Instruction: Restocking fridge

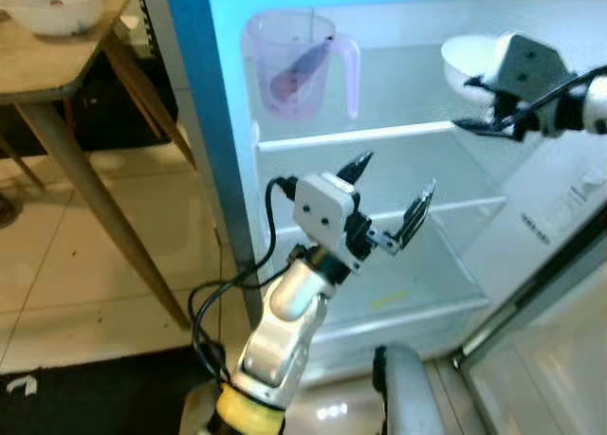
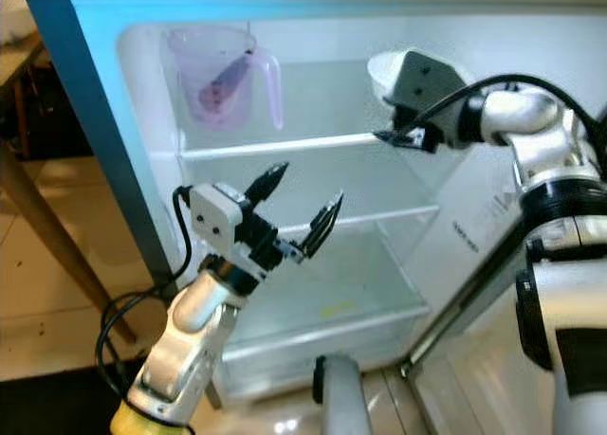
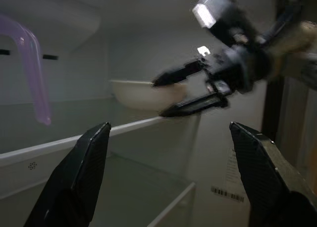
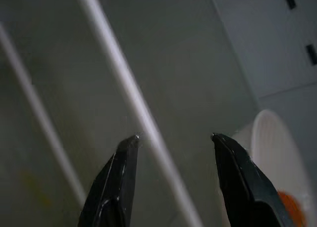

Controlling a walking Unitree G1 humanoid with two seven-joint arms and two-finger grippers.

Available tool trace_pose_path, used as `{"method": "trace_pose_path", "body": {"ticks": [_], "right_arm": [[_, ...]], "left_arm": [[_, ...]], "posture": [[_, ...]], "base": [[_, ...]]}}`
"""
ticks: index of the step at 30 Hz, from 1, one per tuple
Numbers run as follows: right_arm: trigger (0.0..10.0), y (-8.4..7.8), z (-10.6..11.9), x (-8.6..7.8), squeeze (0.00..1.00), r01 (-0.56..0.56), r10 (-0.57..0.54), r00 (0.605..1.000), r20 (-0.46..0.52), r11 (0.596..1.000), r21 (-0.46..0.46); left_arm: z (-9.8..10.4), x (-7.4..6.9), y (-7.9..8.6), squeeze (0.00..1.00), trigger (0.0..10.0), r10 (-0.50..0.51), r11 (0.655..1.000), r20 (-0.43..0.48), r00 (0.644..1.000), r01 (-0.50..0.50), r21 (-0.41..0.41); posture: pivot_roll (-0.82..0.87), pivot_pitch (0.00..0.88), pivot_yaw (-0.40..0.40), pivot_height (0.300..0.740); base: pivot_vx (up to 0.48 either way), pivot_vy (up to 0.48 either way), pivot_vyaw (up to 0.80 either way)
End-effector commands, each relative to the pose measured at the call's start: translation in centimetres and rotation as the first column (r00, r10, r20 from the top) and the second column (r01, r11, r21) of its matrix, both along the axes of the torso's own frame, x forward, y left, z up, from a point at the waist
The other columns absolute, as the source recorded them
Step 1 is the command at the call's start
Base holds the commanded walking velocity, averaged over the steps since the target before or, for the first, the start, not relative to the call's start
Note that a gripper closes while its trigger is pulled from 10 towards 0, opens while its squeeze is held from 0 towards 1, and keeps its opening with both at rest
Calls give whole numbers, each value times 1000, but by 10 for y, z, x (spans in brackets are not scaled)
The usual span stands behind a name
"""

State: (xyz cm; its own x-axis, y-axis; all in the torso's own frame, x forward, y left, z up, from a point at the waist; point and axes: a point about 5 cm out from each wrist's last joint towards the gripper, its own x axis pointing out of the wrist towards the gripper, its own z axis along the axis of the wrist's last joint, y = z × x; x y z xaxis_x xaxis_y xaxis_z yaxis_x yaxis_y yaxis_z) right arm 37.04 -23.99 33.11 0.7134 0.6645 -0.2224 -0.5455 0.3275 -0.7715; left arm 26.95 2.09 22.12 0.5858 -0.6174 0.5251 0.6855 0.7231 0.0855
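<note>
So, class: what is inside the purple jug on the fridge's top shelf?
Through the purple jug wall, a dark reddish elongated item leans inside; what it is cannot be told.

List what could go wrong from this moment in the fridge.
1. The white bowl sits near the front edge of the top shelf, right beside the open right gripper; a nudge might tip it off.
2. The left gripper, jaws open, hovers just below that shelf and could knock it on rising.
3. The purple jug stands on the same shelf, so a jolt may rock it.
</note>
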Motion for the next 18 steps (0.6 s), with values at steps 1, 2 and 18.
{"method": "trace_pose_path", "body": {"ticks": [1, 2, 18], "right_arm": [[10000, -3, 0, -7, 0, -37, 38, 999, -13, 998, 59], [10000, -5, -3, -10, 0, -53, 55, 998, -20, 993, 103], [10000, 10, -75, -38, 0, -28, 80, 994, -78, 854, 519]], "left_arm": [[2, -2, -6, 0, 10000, -22, 999, -2, 1000, 22, -24], [2, -2, -6, 0, 10000, -23, 999, -3, 1000, 23, -23], [-7, -1, -5, 0, 10000, -32, 999, -24, 999, 32, 0]], "posture": [[-97, 124, -50, 463], [-97, 122, -50, 463], [-96, 114, -19, 463]], "base": [[0, 0, 0], [0, 0, 0], [0, 0, 0]]}}
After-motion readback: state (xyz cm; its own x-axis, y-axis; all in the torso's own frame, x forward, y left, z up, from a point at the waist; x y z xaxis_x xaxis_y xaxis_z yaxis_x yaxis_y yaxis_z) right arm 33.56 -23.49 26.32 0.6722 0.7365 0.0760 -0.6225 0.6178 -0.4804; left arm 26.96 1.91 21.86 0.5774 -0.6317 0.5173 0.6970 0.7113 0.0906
